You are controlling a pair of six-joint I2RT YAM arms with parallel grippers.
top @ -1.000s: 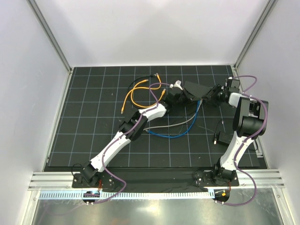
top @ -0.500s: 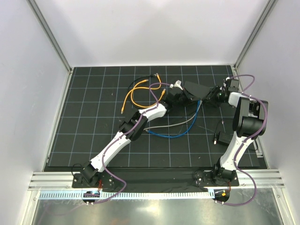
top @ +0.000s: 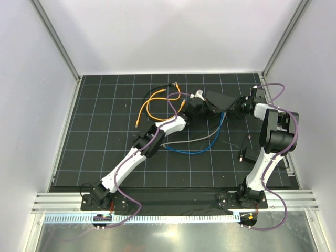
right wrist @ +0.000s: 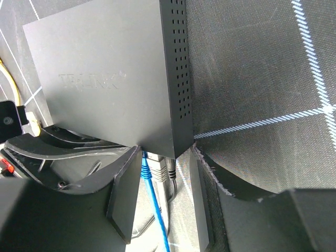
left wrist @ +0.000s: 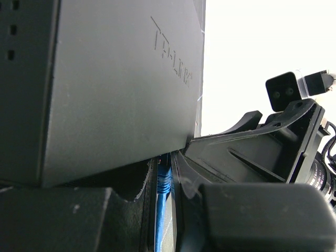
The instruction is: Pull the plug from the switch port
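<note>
Two cables, blue cable (right wrist: 149, 181) and grey cable (right wrist: 169, 170), remain plugged into the switch (right wrist: 113, 79) near the mat's far edge: nothing extracted. Left gripper (top: 195, 109) clamps the blue cable's plug; right gripper (right wrist: 160, 210) straddles the plugs, half-open.

The switch (top: 219, 99) is a flat matte-black box with faint raised lettering on its broad face (right wrist: 100, 79) and rows of small vent holes down one narrow side, lying toward the far right part of the black gridded mat (top: 105, 152). A blue cable (right wrist: 152, 205) with its plug (right wrist: 146, 169) and a grey cable (right wrist: 169, 173) beside it are still seated in the sockets along its near long edge.
</note>
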